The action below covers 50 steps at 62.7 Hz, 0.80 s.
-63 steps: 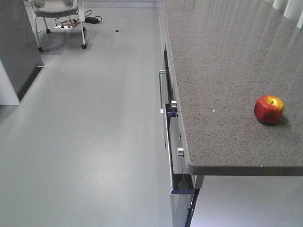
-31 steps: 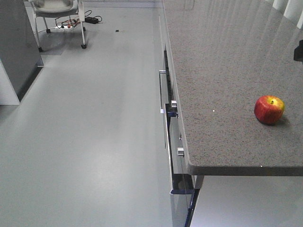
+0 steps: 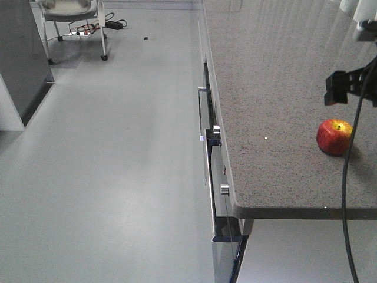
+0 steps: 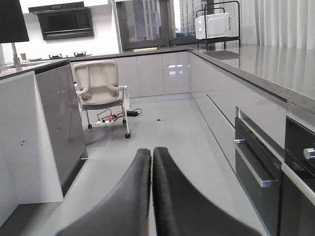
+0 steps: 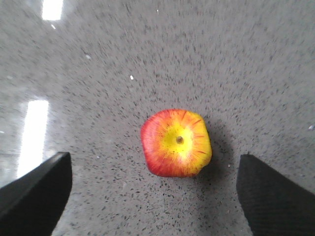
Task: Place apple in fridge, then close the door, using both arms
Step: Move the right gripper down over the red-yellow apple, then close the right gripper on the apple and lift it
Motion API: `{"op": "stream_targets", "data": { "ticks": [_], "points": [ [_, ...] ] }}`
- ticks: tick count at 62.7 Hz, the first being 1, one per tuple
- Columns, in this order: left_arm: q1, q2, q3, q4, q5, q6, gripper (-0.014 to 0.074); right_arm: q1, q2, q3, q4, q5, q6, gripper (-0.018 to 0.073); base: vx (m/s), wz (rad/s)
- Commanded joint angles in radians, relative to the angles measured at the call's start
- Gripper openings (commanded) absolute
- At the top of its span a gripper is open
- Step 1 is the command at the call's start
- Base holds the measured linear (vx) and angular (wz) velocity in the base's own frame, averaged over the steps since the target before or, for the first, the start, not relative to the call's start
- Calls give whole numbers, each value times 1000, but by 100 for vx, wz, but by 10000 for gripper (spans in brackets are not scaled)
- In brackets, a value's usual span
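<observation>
The red apple (image 3: 334,137), with a yellow patch around its stem, rests on the grey stone counter (image 3: 277,82) near its right end. In the right wrist view the apple (image 5: 176,142) lies straight below, just ahead of the line between the fingertips. My right gripper (image 5: 155,196) is open wide above it, touching nothing. Part of the right arm (image 3: 349,85) and its cable hang over the apple in the front view. My left gripper (image 4: 151,153) is shut and empty, out over the floor. The fridge and its door are out of view.
Oven and drawer handles (image 3: 203,112) stick out from the counter's left face. A dark grey, stone-topped counter block (image 3: 20,59) stands at far left. Beyond it a white wheeled chair (image 4: 101,91) sits beside floor cables. A microwave (image 4: 212,25) sits on a far rack.
The right arm has come in from the right edge and moved left until it hangs above the apple. The apple has not moved.
</observation>
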Motion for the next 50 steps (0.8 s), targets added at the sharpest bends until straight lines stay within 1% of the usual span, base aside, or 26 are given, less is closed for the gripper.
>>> {"op": "stream_targets", "data": {
  "ticks": [1,21,50],
  "points": [
    [-2,-17,21,-3,-76,-2,-6,-8,3,-35,-3,-53,-11,639,0,0],
    [-2,-17,21,-3,-76,-2,-6,-8,74,-35,-26,-93,-5,631,0,0],
    [-2,-17,21,-3,-76,-2,-6,-8,140,-35,-30,-132,-7,621,0,0]
  ]
}}
